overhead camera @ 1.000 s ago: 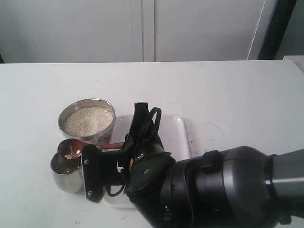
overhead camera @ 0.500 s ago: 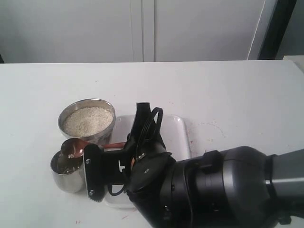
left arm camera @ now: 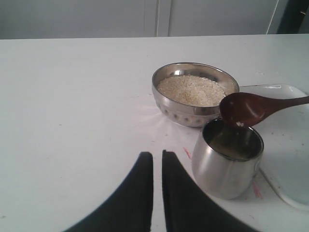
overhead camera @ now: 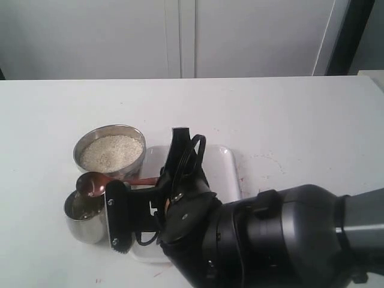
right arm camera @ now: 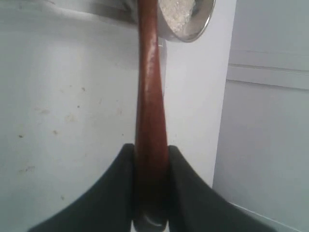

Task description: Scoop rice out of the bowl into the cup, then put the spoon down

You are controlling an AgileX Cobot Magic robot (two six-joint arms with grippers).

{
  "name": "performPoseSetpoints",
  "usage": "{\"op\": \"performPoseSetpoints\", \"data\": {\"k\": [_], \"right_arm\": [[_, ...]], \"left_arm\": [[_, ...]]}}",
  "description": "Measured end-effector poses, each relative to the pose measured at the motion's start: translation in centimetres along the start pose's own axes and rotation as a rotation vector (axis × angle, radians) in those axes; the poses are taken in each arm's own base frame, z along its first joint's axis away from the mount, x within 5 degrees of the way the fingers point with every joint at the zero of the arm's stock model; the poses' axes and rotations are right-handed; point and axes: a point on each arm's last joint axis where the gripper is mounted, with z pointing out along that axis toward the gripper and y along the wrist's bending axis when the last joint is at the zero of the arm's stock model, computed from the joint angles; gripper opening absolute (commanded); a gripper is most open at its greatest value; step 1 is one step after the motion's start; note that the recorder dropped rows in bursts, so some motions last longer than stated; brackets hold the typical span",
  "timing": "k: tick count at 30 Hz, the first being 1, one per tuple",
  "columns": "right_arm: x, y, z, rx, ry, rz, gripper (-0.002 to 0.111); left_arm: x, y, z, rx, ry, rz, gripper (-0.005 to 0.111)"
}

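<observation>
The steel bowl [overhead camera: 110,155] [left arm camera: 195,92] holds a heap of rice [overhead camera: 111,151] [left arm camera: 192,90]. In front of it stands the steel cup [overhead camera: 84,221] [left arm camera: 228,166], with some rice low inside. The dark wooden spoon [overhead camera: 92,184] [left arm camera: 241,110] hangs with its head over the cup's far rim, nearly bare, with only a few grains stuck to it. My right gripper [right arm camera: 151,147] is shut on the spoon's handle [right arm camera: 150,96], rolled on its side. My left gripper [left arm camera: 157,155] hovers beside the cup, its fingers together and holding nothing.
A white rectangular tray [overhead camera: 221,168] [left arm camera: 285,145] lies right of the cup and bowl, under the spoon's handle. My bulky right arm [overhead camera: 270,240] fills the near right of the exterior view. Bare white table [overhead camera: 288,120] stretches behind, up to a white wall.
The spoon head has risen slightly and shifted toward the bowl above the cup. It was already nearly bare a second ago.
</observation>
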Motion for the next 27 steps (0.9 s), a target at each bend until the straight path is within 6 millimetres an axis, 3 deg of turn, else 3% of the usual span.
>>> {"op": "performPoseSetpoints", "data": {"k": [27], "right_arm": [[-0.24, 0.18, 0.0, -0.02, -0.026, -0.002, 0.0]], "left_arm": [[0.0, 0.0, 0.0, 0.0, 0.0, 0.0, 0.014]]}}
